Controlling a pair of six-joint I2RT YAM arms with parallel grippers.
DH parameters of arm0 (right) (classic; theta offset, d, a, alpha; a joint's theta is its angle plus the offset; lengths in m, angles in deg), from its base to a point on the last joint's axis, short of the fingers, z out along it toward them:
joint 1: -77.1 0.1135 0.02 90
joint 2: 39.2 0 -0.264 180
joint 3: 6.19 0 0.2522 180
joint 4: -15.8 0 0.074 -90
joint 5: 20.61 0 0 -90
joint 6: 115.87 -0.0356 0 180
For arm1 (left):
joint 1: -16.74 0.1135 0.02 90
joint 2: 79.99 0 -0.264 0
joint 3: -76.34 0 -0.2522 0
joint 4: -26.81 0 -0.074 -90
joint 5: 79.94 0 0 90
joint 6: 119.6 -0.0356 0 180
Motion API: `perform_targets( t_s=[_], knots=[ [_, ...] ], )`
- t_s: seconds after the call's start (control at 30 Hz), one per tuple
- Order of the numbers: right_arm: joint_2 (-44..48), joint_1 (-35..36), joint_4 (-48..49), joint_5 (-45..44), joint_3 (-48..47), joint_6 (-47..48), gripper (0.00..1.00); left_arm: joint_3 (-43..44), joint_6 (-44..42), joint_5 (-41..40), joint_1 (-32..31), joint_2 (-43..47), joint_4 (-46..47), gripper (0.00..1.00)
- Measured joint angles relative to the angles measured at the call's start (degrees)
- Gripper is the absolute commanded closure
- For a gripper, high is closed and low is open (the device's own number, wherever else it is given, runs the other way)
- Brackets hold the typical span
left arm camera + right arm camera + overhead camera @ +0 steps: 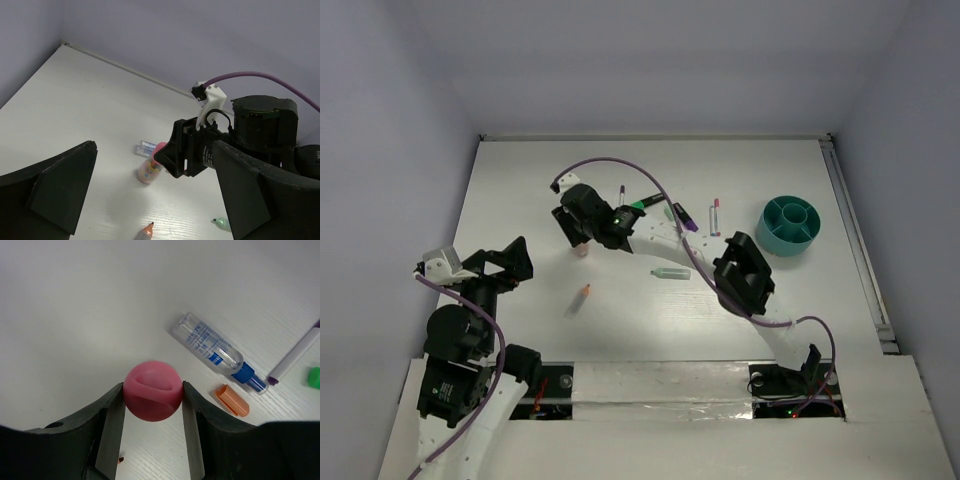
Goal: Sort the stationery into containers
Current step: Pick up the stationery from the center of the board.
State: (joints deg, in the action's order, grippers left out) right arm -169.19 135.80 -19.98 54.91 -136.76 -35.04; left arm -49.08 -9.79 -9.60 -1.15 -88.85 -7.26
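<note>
My right gripper (pixel 153 405) is shut on the pink-capped tube (pixel 152 396), with both pads pressed against the round pink cap. The tube (pixel 148 171) hangs tilted in that gripper, off the table, at the middle left (pixel 580 250). My left gripper (pixel 513 258) hangs open and empty to the left of it. An orange marker (pixel 582 296) and a pale-green marker (pixel 671 273) lie nearer the arms. The teal tub (pixel 775 243) with inner dividers stands at the right.
A clear tube with a blue cap (pixel 215 352), a small orange cap (pixel 232 400), a purple-tipped pen (pixel 295 357) and a green cap (pixel 314 376) lie beside the gripped tube. More pens (pixel 715 215) lie between it and the tub. Grey walls enclose the table.
</note>
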Motion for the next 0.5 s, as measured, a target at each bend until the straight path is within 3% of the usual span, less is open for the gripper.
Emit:
perform_targets(
  t_s=[0.13,0.27,0.4,0.5],
  knots=[
    [2.4,0.3,3.8,-2.0,3.8,-1.2,0.81,0.0,0.0,0.0,0.0,0.0,0.0,0.01],
    [11.2,0.2,7.0,-7.4,12.2,-0.7,0.82,0.0,0.0,0.2,0.0,0.0,0.0,0.01],
    [25.9,-2.1,10.8,-12.5,21.6,0.0,0.83,-0.1,0.0,0.5,0.0,0.3,0.4,0.01],
    [38.1,-9.2,12.3,-13.7,27.5,-1.0,0.82,-0.1,0.0,0.8,0.0,1.2,0.4,0.01]
  ],
)
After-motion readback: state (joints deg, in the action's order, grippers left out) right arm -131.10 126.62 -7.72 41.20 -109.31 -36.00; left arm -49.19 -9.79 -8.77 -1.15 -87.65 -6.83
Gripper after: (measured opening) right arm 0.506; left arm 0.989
